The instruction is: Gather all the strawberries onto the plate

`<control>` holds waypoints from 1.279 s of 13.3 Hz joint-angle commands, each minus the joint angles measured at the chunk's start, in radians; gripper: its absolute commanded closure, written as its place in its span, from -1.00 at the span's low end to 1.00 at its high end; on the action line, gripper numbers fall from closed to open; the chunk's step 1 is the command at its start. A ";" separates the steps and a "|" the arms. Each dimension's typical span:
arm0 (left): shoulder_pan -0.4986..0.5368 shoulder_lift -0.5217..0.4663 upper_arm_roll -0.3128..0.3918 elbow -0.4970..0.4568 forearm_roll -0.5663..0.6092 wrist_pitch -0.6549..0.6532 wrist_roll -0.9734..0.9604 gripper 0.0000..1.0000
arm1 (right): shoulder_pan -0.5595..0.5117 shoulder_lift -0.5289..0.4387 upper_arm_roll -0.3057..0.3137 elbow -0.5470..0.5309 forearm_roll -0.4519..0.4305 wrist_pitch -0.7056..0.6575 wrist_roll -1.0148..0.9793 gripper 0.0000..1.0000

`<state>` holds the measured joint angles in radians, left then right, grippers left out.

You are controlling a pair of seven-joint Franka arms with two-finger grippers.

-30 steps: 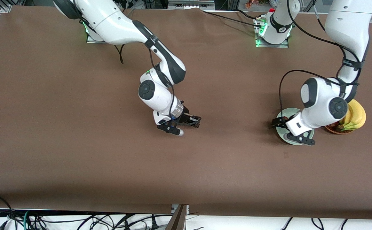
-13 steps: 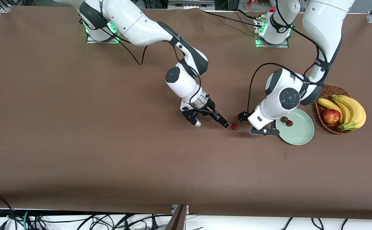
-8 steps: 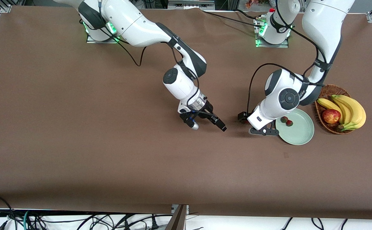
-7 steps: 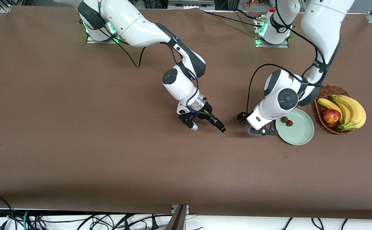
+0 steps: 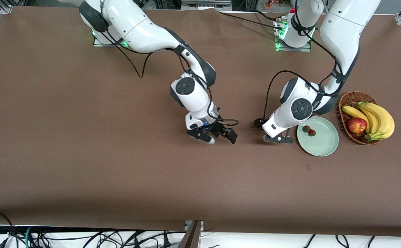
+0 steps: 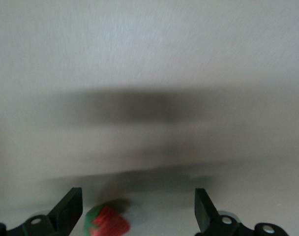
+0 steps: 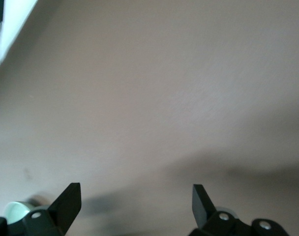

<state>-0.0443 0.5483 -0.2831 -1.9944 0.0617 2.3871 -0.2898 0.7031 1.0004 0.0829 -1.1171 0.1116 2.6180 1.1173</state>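
Front view: two strawberries (image 5: 308, 130) are seen lying on the mint plate (image 5: 324, 147), beside the fruit basket (image 5: 347, 100); the left gripper (image 5: 273, 130), jaws spread, hangs just beside the plate.
Left wrist view: a third strawberry (image 6: 107, 221) lies between released fingers, ungrasped, apparently awaiting pickup.
Right wrist view: the right gripper (image 7: 134, 204) is spread, empty, over bare table (image 7: 164, 98).

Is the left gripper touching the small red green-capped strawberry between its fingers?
Cannot tell. Left wrist view: the strawberry lies beside one finger of the open left gripper; neither gap nor contact shows.
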 commanded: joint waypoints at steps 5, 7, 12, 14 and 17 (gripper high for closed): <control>0.026 -0.065 0.009 -0.119 0.030 0.014 -0.026 -1.00 | -0.128 -0.134 0.014 -0.009 -0.010 -0.301 -0.295 -0.99; 0.026 -0.068 0.009 -0.132 0.030 0.014 -0.026 -0.96 | -0.164 -0.151 0.015 -0.009 -0.009 -0.363 -0.339 -0.99; 0.024 -0.068 0.007 -0.129 0.029 0.014 -0.026 -0.16 | -0.234 -0.193 0.014 -0.009 -0.009 -0.487 -0.406 -0.99; 0.024 -0.067 0.007 -0.122 0.029 0.014 -0.028 0.03 | -0.264 -0.212 0.011 -0.009 -0.009 -0.533 -0.407 -0.99; 0.024 -0.064 0.007 -0.115 0.027 0.015 -0.051 0.03 | -0.324 -0.224 0.012 -0.007 -0.009 -0.656 -0.528 -0.99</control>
<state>-0.0205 0.5036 -0.2740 -2.0954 0.0621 2.3951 -0.3049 0.4191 0.8008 0.0817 -1.1106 0.1111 2.0326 0.6691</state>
